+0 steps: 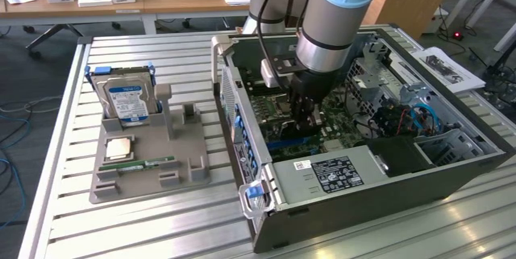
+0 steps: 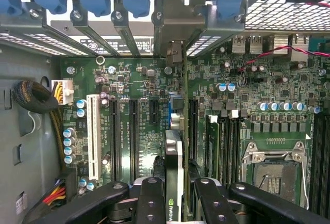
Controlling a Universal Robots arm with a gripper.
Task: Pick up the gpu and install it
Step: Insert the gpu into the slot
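My gripper (image 1: 305, 117) reaches down inside the open computer case (image 1: 451, 162), just above the motherboard (image 1: 278, 105). In the wrist view its black fingers (image 2: 150, 198) are shut on the gpu (image 2: 174, 152), a thin dark card seen edge-on with a green logo. The card stands upright over the motherboard (image 2: 139, 79), in line with a blue slot (image 2: 172, 105). Its metal end bracket (image 2: 174, 33) lies against the case's rear slot openings. Whether the card's lower edge sits in the slot is hidden.
Black and white expansion slots (image 2: 94, 136) lie beside the card, and the CPU socket (image 2: 270, 170) is on the other side. Left of the case in the exterior view, a grey holder (image 1: 145, 177) carries a hard drive (image 1: 127, 99), a chip (image 1: 119, 148) and a green memory stick (image 1: 149, 164).
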